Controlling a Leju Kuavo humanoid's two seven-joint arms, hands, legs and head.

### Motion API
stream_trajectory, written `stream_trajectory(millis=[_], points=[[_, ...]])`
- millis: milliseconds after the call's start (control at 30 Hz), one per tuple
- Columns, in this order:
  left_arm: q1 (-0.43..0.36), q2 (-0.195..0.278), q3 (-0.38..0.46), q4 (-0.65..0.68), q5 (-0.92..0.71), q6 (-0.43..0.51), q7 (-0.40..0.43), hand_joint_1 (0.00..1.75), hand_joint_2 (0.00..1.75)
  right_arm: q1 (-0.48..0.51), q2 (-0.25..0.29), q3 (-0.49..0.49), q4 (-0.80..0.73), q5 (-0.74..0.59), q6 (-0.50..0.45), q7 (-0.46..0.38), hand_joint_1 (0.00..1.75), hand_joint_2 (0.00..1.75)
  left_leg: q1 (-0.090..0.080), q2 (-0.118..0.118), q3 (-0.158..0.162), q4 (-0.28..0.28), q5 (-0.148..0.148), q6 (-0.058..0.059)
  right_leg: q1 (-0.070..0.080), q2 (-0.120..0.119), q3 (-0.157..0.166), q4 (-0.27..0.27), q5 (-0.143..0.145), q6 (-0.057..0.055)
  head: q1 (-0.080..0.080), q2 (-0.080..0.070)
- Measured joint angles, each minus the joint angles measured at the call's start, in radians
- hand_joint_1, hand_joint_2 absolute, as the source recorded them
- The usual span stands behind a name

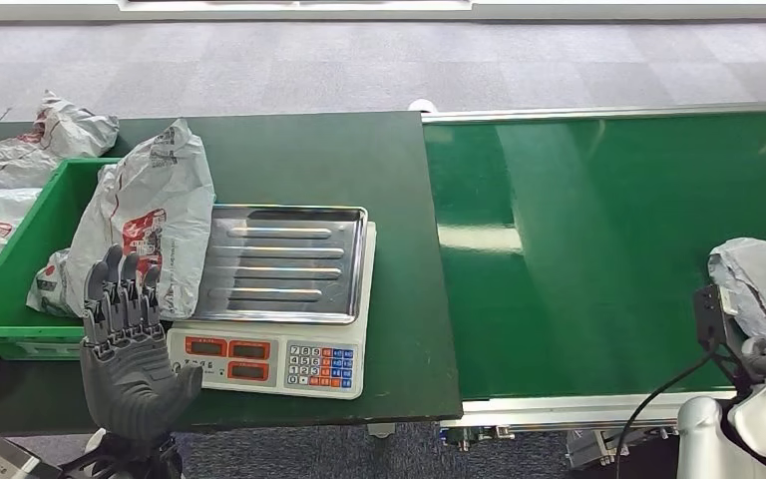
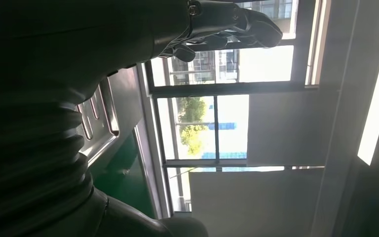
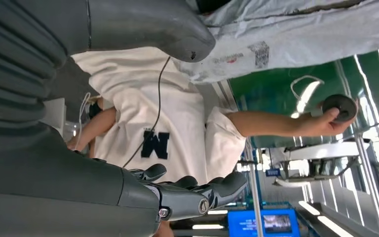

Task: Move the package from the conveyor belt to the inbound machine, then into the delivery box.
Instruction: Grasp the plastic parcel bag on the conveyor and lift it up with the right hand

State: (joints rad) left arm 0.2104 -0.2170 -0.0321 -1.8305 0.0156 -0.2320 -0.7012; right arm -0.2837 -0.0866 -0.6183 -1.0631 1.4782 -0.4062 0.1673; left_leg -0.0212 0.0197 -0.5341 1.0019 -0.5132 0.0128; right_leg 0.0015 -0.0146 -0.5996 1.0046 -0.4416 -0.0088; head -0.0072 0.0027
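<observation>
One crumpled grey plastic package lies at the near right edge of the green conveyor belt, against the right robot hand, fingers apart but not around it; it needs a firm hold first. Left robot hand hangs spread, empty. Package print is unreadable

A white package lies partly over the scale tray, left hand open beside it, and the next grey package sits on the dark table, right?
Not quite. In the head view the grey package lies on the green conveyor belt, not the table. A white package lies partly over the scale tray and the left hand is open beside it.
</observation>
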Motion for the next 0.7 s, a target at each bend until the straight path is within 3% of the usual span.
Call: stream_trajectory(millis=[33, 367, 700], points=[[0.002, -0.002, 0.003, -0.001, -0.001, -0.002, 0.0, 0.0, 1.75, -0.007, 0.0, -0.007, 0.014, -0.023, 0.007, -0.015, 0.0, 1.75, 0.0, 0.0, 0.0, 0.0, 0.0, 0.0, 0.0, 0.0, 0.0, 0.0, 0.0, 0.0, 0.0, 0.0], [0.016, -0.029, 0.036, -0.008, -0.023, -0.042, 0.0, 0.0, 1.75, -0.023, 0.014, -0.064, 0.084, -0.356, 0.213, -0.283, 0.0, 1.75, 0.0, -0.001, 0.006, 0.0, 0.001, 0.0, 0.0, -0.001, 0.0, 0.0, 0.0, 0.0, 0.0, 0.0], [0.004, -0.035, 0.049, -0.007, -0.025, -0.048, 0.0, 0.0, 1.75, -0.083, 0.001, -0.066, 0.168, -0.386, 0.249, -0.319, 0.0, 1.75, 0.0, 0.0, 0.001, 0.0, 0.0, 0.0, 0.0, 0.0, 0.0, 0.0, 0.0, 0.0, 0.0, 0.0]])
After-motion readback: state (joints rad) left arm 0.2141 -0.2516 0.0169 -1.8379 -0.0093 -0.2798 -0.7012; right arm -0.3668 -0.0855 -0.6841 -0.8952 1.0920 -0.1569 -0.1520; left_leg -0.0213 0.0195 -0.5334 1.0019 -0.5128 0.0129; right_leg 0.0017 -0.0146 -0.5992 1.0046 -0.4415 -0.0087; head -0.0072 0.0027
